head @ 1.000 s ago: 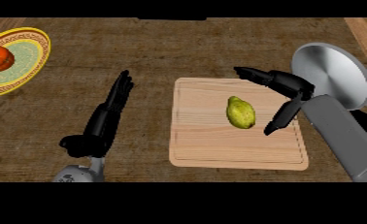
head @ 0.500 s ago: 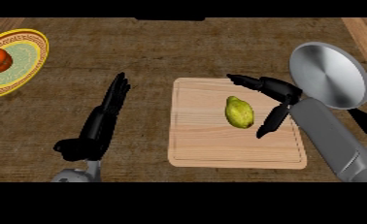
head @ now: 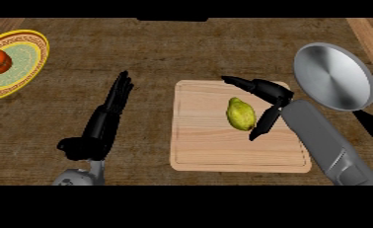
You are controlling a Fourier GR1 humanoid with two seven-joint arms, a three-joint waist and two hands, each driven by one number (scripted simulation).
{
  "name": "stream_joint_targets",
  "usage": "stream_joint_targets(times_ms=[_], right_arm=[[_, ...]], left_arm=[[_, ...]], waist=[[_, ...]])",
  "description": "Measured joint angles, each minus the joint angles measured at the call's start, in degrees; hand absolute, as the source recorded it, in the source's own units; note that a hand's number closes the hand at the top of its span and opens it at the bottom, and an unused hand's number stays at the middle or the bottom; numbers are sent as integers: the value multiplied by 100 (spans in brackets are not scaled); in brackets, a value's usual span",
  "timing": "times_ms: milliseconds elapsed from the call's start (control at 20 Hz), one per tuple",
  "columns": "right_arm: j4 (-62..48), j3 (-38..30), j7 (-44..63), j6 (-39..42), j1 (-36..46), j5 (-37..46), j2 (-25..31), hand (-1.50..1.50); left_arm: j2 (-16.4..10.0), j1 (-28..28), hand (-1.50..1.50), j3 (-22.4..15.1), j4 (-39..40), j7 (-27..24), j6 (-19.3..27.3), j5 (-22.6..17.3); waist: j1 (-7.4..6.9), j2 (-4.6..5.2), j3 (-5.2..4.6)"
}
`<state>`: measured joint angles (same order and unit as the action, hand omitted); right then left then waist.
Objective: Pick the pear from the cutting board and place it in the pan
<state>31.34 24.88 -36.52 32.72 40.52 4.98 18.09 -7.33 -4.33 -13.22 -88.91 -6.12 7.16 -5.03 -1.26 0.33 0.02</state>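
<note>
A yellow-green pear (head: 241,114) lies on the light wooden cutting board (head: 211,148), near its middle. My right hand (head: 270,94) is open just to the pear's right, fingers spread above and beside it, thumb pointing down near the pear's lower right side. I cannot tell whether it touches the pear. The silver pan (head: 335,76) sits at the right, beyond the board's far right corner, its dark handle running toward the lower right. My left hand (head: 105,118) rests open on the counter left of the board, fingers straight and pointing away.
A yellow-rimmed plate (head: 25,61) with a red item on it sits at the far left edge. Dark wooden counter (head: 167,49) stretches behind the board.
My right hand has moved left and closer to the pear, its fingers now framing the fruit. The pear, the board and my left hand have held their places.
</note>
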Motion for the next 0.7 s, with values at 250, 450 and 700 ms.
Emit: stream_joint_targets(times_ms=[250,450,700], right_arm=[[-212,88,32,-61,160,135,-209,-150],[-179,303,-141,-229,191,364,-334,150],[-220,473,-609,-648,200,667,-406,150]], left_arm=[[42,92,0,-10,97,-167,-75,38],[56,82,0,26,47,-105,-76,34],[70,-16,0,81,62,-28,-100,51]], waist=[[10,-16,-12],[13,-51,-33],[26,-62,-31]])
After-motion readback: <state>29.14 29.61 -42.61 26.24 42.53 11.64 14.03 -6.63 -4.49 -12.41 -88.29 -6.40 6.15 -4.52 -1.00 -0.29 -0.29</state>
